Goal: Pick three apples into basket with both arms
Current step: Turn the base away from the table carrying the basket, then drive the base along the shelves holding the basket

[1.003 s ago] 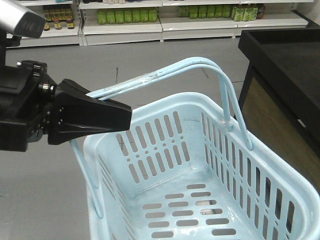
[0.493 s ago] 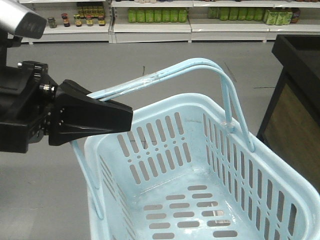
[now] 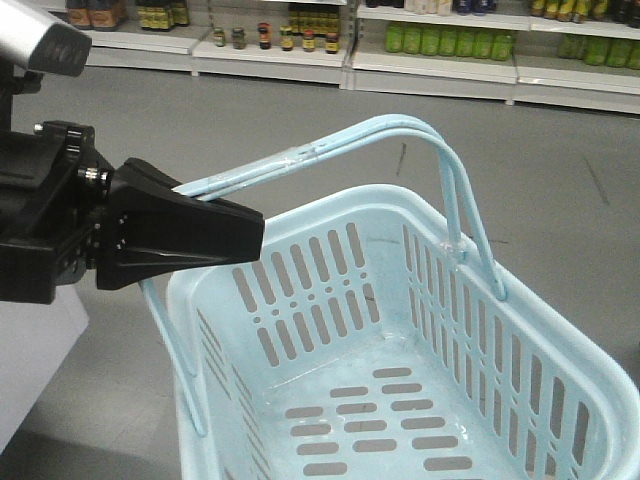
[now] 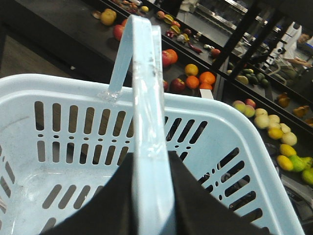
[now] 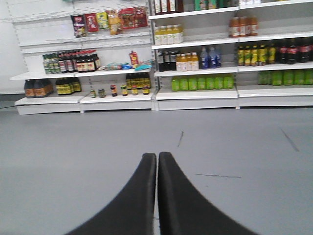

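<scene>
Under the left end effector (image 3: pixel 255 226), clenched on both handles (image 3: pixel 330 146), the empty basket (image 3: pixel 390 197) should ride level toward the apples (image 4: pixel 177 84) off to the right on the bench (image 4: pixel 58 24); the right end effector (image 5: pixel 157 160) is pinched shut, empty.

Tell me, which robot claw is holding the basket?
The left gripper: it is shut on the handles of the basket. The right gripper is shut on nothing, facing bare floor.

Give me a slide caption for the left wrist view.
Left hand gripping the handles of an empty blue basket, fruit on display behind.
</scene>
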You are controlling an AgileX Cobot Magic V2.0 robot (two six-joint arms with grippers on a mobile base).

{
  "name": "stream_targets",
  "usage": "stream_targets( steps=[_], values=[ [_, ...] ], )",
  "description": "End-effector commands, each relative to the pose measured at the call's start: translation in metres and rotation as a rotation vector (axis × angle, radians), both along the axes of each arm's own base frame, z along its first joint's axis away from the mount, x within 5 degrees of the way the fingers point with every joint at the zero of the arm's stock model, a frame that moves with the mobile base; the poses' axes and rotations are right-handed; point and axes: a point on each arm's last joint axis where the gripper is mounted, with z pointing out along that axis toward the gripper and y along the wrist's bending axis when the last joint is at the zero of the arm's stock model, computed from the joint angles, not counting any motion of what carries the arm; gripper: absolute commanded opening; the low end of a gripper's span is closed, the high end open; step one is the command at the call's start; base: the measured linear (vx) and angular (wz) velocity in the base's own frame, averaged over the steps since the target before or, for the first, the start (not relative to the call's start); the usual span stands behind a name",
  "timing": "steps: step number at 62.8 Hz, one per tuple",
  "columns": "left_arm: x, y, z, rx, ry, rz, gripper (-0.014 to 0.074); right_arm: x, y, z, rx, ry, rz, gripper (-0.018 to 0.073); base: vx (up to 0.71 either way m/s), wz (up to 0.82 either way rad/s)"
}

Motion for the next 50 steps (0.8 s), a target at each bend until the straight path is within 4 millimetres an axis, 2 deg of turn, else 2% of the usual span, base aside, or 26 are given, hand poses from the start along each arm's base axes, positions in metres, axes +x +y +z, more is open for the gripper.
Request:
stream_targets(
  steps=[1,25,50],
  values=[
    [-0.0198,0.0004,0.0096,0.014,-0.024,-0.136,-0.0006,-0.0003,0.0018,0.002,-0.022,-0.065,0.019,-0.0005,0.19,0.55],
    [-0.0198,0.0004,0.0096,0.014,-0.024,-0.136,-0.0006,-0.0003,0.0018,0.002,-0.022,-0.065,0.019,-0.0005,0.19,0.38],
    [-0.0202,0.0005,0.01,0.013,-0.025,-0.136,-0.0006,-0.0003,0.0018,0.002,-0.022,-0.065,0.019,-0.0005,0.2,0.03]
  ],
)
